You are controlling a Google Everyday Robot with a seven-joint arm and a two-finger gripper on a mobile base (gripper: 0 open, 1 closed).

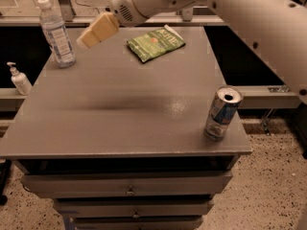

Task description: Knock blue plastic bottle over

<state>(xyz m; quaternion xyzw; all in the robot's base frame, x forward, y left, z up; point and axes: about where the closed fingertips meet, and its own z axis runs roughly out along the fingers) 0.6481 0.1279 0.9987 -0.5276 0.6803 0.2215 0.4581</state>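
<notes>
The blue plastic bottle (56,32) stands upright at the table's far left corner; it is clear with a white cap and a blue-and-white label. My gripper (91,34), with tan fingers, hangs above the table just right of the bottle, apart from it by a small gap. It holds nothing that I can see. The white arm reaches in from the upper right.
A green chip bag (156,43) lies flat at the back centre of the grey table (129,114). A silver-and-blue drink can (221,112) stands near the front right edge. A small white pump bottle (19,79) stands on a lower ledge to the left. Drawers sit below the tabletop.
</notes>
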